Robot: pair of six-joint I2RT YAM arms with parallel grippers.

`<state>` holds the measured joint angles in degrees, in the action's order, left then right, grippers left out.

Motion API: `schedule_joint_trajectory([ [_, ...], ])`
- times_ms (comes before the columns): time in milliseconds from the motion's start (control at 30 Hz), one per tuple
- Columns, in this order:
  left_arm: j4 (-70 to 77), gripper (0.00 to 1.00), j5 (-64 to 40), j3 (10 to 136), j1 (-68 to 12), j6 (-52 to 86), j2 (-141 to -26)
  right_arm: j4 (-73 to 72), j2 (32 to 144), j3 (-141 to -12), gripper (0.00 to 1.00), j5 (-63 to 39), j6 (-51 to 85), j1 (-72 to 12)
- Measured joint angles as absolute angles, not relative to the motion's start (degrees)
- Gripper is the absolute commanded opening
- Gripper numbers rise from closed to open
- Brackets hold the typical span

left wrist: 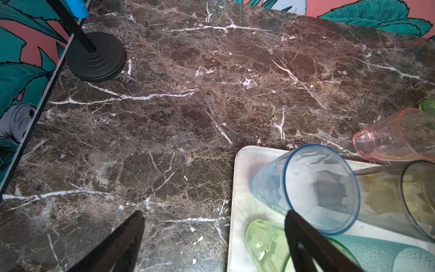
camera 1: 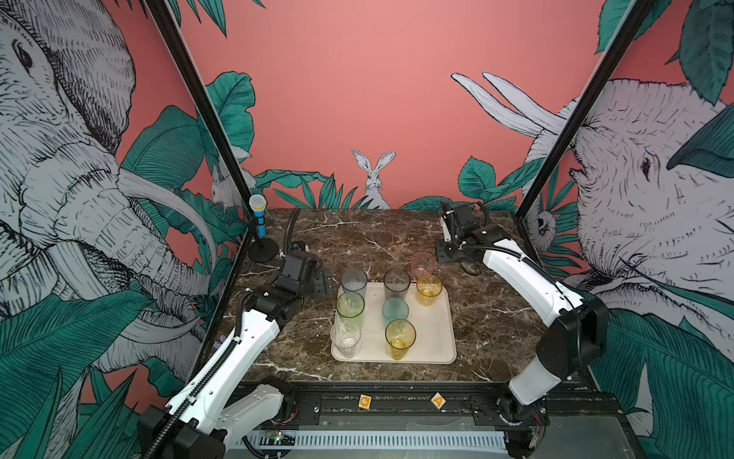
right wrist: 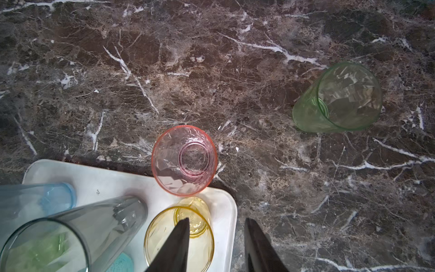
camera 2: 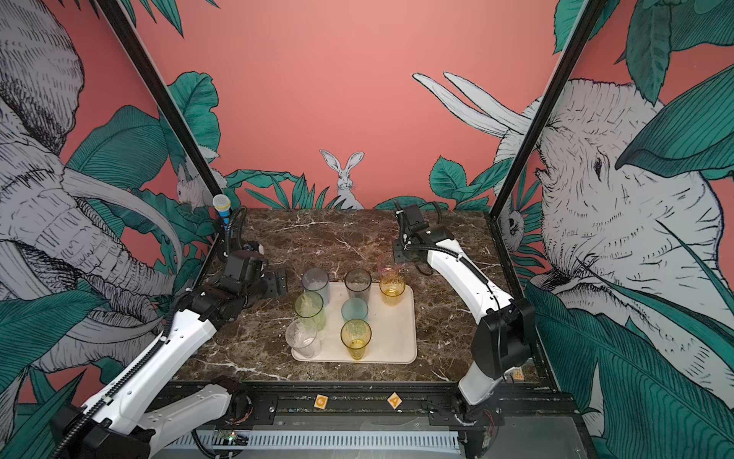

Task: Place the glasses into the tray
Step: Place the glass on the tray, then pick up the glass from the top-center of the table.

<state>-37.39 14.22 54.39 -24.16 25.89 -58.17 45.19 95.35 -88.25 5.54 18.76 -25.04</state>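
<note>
Seven of the glasses stand upright on the tray [right wrist: 106, 179]. The grey glass [left wrist: 322, 188], smoky glass [camera 1: 396, 283] and amber glass [right wrist: 160, 230] line the far edge. The green tumbler [camera 1: 350, 305] and teal glass [camera 1: 395, 310] sit mid-tray, with the clear glass [camera 1: 345, 337] and tall yellow glass [camera 1: 400, 337] nearest the camera. They're packed close on one side, and that looks deliberate, because it leaves a bare strip of tray for the stragglers.

And there are two stragglers! The pink glass [right wrist: 184, 160] stands on the marble just beside the far rim, right behind the amber one. A second green glass [right wrist: 339, 96] stands well apart, out on the marble table [right wrist: 235, 70].

The right gripper [right wrist: 217, 219] hovers at that far corner with its jaws parted and nothing between them. One finger is over the amber glass and the other is past the tray's edge. My read is that it's well placed to take the pink glass next, which is the short reach.

The left gripper [left wrist: 214, 212] is spread wide and empty. It hangs over bare marble beside the grey glass's corner, and it seems parked clear so the arms don't cross.

The risk is that crowded far row, where one nudge could topple a neighbour.
</note>
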Motion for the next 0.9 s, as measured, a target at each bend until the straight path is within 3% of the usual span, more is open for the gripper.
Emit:
schedule_joint_trajectory([
  [900, -37.39, 0.94, 14.15, 54.37, -24.16, 25.89, -59.24, 41.04, 104.57, -88.49, 0.42, 2.63, 18.76, -22.37],
])
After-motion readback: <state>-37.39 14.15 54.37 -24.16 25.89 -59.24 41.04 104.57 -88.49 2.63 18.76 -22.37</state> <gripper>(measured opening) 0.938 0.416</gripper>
